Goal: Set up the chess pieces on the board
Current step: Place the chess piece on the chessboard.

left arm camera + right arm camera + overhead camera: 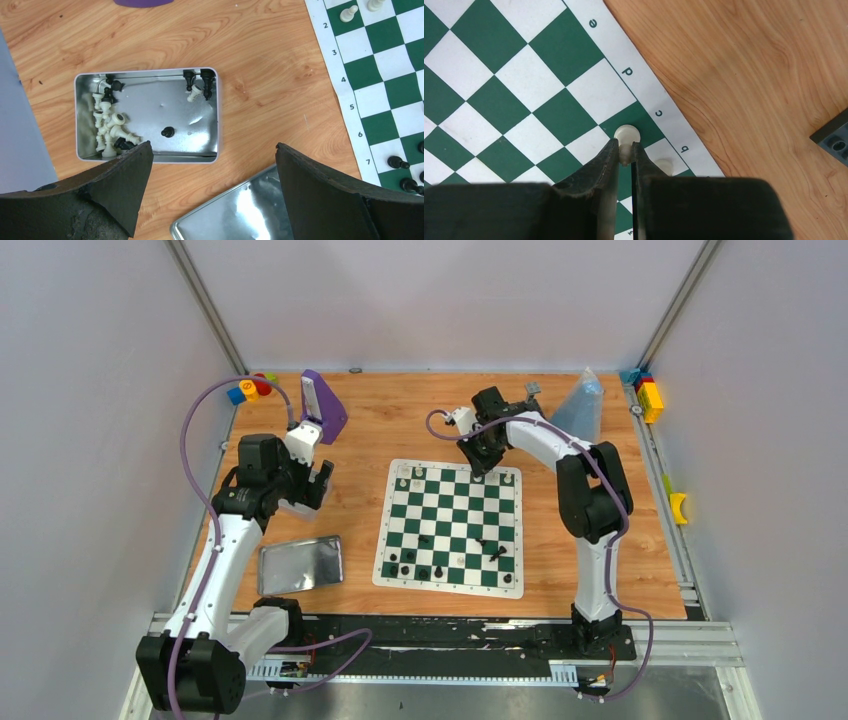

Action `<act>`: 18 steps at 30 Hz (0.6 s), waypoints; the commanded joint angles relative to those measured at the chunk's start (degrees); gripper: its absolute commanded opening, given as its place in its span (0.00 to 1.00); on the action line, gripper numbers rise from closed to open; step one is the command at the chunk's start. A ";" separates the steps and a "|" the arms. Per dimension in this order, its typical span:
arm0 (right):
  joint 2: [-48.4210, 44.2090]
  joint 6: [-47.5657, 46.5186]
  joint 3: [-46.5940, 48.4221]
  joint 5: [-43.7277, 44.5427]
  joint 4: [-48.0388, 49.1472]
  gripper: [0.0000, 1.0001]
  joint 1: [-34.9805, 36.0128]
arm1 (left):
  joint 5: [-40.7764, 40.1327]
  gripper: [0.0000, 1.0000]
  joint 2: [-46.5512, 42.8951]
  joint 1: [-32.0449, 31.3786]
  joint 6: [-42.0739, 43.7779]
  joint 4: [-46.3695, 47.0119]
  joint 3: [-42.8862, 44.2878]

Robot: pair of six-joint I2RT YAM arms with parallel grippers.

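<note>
The green and white board [450, 525] lies mid-table. My right gripper [625, 147] is shut on a white chess piece [626, 134], which it holds over a green square at the board's [524, 90] lettered far edge. Another white piece [664, 165] stands just beside it. A few white pieces [410, 475] stand in the far rows, and black ones [425, 570] stand or lie near the front. My left gripper [214, 145] hangs open above an open tin [210, 150] that holds several black and white pieces [107, 125].
The shiny tin lid [300, 563] lies left of the board. A purple object [325, 405] and coloured blocks [252, 388] sit at the back left. A blue translucent cone [582, 405] and a dark grey baseplate [834, 137] are at the back right.
</note>
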 commanded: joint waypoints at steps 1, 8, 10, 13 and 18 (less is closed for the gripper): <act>0.62 0.13 1.15 -0.16 0.36 0.05 -0.18 | 0.75 1.00 -0.67 0.57 1.06 1.37 -0.53; 0.66 0.63 1.61 0.11 0.35 0.27 -0.21 | 0.66 1.00 -0.68 0.57 1.15 1.46 -0.62; 0.12 0.95 1.77 -0.13 0.45 0.38 -0.28 | 0.66 1.00 -0.72 0.57 1.15 1.46 -0.63; -1.65 1.38 2.13 -1.64 0.50 0.50 -0.20 | 0.66 1.00 -0.76 0.57 1.20 1.46 -0.67; -5.83 1.63 1.46 -4.99 1.02 0.59 -0.23 | 0.61 1.00 -0.79 0.57 1.32 1.46 -0.72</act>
